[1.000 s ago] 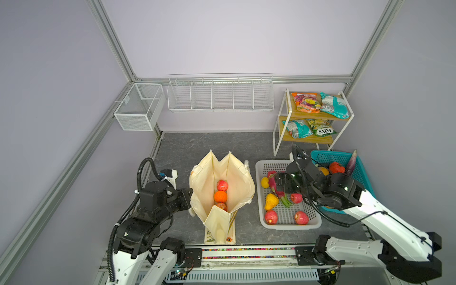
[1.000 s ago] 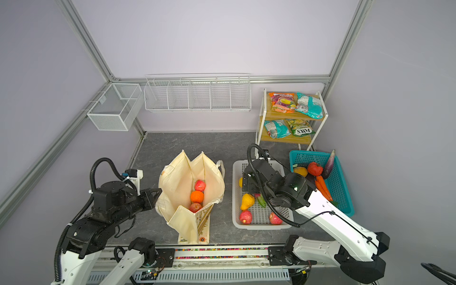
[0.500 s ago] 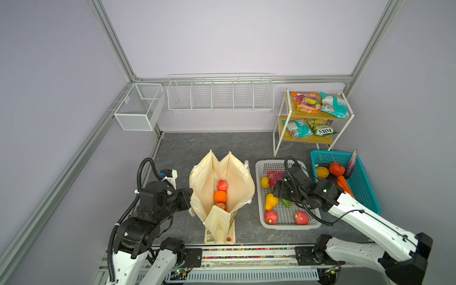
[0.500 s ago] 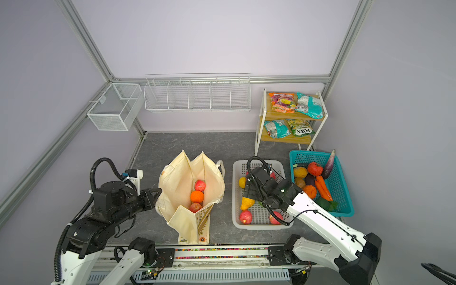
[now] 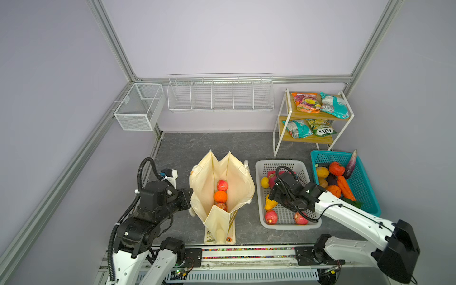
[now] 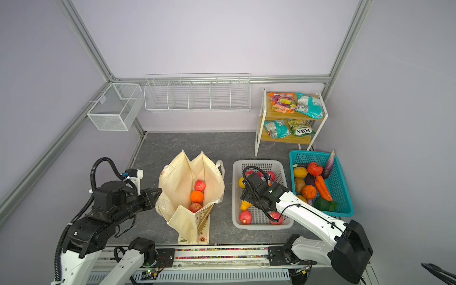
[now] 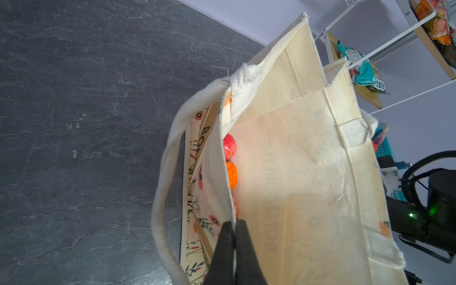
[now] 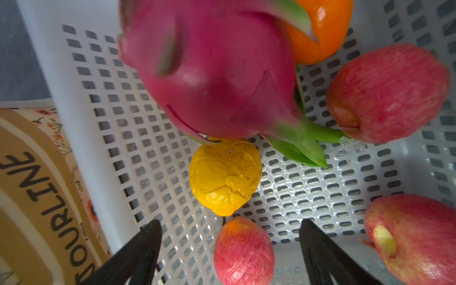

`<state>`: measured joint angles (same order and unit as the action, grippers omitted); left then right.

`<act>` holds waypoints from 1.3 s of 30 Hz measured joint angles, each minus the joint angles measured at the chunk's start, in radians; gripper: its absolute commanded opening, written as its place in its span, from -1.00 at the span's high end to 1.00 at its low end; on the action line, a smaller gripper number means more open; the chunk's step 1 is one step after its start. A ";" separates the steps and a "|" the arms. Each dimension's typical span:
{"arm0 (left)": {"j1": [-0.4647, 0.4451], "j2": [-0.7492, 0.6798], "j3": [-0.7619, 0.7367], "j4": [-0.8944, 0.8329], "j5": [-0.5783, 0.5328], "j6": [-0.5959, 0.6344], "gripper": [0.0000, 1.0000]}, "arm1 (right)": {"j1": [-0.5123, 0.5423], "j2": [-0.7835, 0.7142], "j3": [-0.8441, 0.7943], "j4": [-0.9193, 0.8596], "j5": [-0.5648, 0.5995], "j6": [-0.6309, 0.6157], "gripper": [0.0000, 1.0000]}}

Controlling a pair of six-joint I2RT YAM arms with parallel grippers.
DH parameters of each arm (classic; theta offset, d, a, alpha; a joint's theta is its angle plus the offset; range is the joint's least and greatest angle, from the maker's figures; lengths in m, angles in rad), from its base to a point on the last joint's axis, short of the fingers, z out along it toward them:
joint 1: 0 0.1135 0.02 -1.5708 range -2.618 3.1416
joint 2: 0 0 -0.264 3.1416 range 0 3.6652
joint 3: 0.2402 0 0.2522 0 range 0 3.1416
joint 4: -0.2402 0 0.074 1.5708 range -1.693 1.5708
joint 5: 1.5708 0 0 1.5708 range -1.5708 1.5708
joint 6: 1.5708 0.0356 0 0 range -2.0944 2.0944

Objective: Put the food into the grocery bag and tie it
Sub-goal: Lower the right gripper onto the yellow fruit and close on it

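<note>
Three fruits (image 5: 220, 196) lie in the cream floral canvas tote (image 5: 240, 181) in a top view, most food (image 5: 336, 169) outside it, nothing tied; left wrist view, left hand (image 7: 234, 223) pinching its rim; right wrist view, right hand (image 8: 229, 222) wide above a round red apple (image 8: 243, 249).

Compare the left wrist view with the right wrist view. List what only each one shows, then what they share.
Left wrist only: the left gripper shut on the grocery bag rim, with a red apple and an orange inside. Right wrist only: the open right gripper above the white basket, holding nothing, with a dragon fruit, yellow fruit and more apples. Both: the bag's tan lettered band.
</note>
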<state>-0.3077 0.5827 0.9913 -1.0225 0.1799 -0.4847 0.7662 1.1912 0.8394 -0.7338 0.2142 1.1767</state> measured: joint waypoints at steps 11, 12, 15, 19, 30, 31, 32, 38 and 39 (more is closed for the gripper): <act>0.000 -0.001 0.000 0.000 0.001 0.000 1.00 | -0.020 0.061 -0.028 0.081 -0.027 0.071 -0.79; 0.000 -0.002 -0.001 0.000 0.001 0.000 1.00 | -0.021 0.066 -0.028 0.087 -0.029 0.074 -0.79; 0.000 -0.005 -0.003 0.001 0.001 0.000 1.00 | -0.023 0.084 -0.028 0.103 -0.035 0.081 -0.79; 0.000 -0.008 -0.008 0.005 0.001 0.000 1.00 | -0.025 0.103 -0.029 0.114 -0.040 0.092 -0.79; 0.000 -0.011 -0.015 0.011 0.001 0.000 1.00 | -0.031 0.143 -0.029 0.135 -0.051 0.111 -0.79; 0.000 -0.011 -0.015 0.012 0.001 0.000 1.00 | -0.032 0.148 -0.029 0.137 -0.051 0.111 -0.79; 0.000 -0.011 -0.015 0.012 0.001 0.000 1.00 | -0.032 0.153 -0.029 0.138 -0.051 0.111 -0.79; 0.000 -0.011 -0.018 0.016 0.001 0.000 1.00 | -0.038 0.187 -0.028 0.152 -0.055 0.115 -0.79; 0.000 -0.011 -0.018 0.016 0.001 0.000 1.00 | -0.039 0.192 -0.028 0.154 -0.055 0.116 -0.79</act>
<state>-0.3077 0.5720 0.9730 -1.0061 0.1806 -0.4847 0.7269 1.3827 0.8112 -0.5797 0.1593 1.2926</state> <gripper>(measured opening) 0.048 0.896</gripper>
